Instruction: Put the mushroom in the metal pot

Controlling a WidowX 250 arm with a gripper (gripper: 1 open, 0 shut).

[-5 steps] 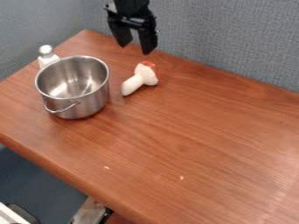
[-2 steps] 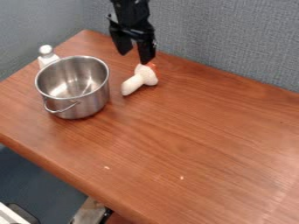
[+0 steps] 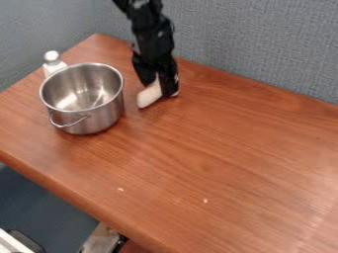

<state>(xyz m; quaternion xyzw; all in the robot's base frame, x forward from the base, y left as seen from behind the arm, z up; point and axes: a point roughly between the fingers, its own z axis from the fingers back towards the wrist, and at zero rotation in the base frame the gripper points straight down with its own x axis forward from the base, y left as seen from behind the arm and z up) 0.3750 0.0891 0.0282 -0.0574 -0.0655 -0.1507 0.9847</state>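
Black claw jaws spread, straddling the small cream-stemmed toy mushroom lying on the brown wooden table, just right of shiny round steel pot

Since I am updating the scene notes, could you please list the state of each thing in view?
pincer: open, pointing down, lowered around the mushroom, not closed on it
mushroom: lying on its side on the table, right of the pot, partly hidden
metal pot: upright, empty, handle hanging at the front
white bottle: upright behind the pot, cap on
table: bare wood
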